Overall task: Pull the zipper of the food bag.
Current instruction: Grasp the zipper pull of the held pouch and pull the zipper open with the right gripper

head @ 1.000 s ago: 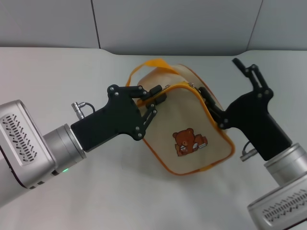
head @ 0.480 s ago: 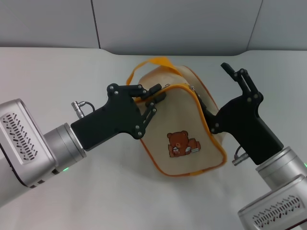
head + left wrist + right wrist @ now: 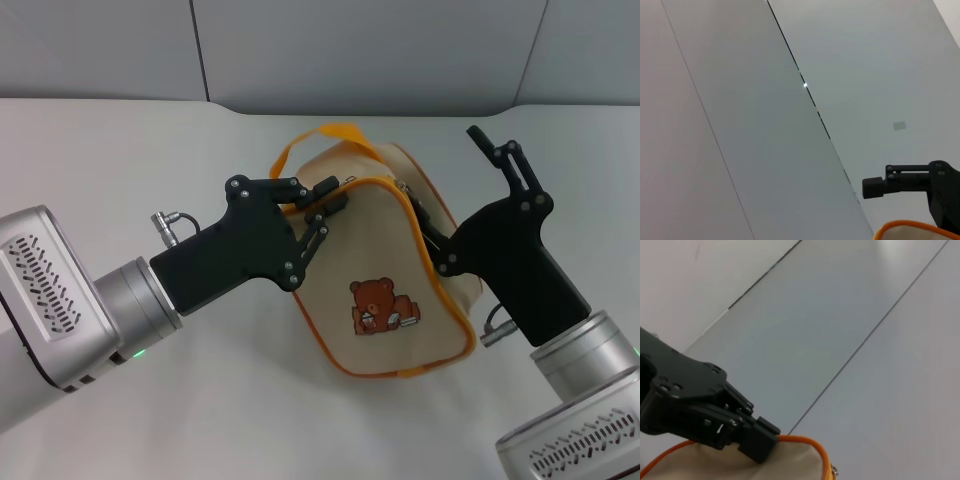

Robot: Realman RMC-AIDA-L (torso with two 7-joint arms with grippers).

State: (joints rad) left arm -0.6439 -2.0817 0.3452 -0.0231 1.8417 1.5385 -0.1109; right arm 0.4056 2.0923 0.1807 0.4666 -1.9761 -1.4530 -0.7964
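The food bag [image 3: 385, 250], beige with orange piping and a bear print, lies tilted between my two grippers. Its orange loop strap [image 3: 330, 132] arches at the far end. My left gripper [image 3: 327, 203] is shut on the bag's top left edge; the right wrist view shows those fingers [image 3: 752, 437] clamped on the orange rim [image 3: 810, 442]. The zipper [image 3: 405, 186] runs along the top edge, its small silvery pull by the right corner. My right gripper [image 3: 447, 170] is open: one finger rests against the bag's right side by the zipper, the other sticks up free.
The bag lies on a pale table [image 3: 120, 150] with a grey wall [image 3: 350, 50] behind. The left wrist view shows the right gripper's raised finger [image 3: 900, 182] above the bag's orange rim [image 3: 905, 226].
The bag's lower end has swung left and toward me. My right gripper shifted left with it, then settled. My left gripper has stayed put on the bag's edge.
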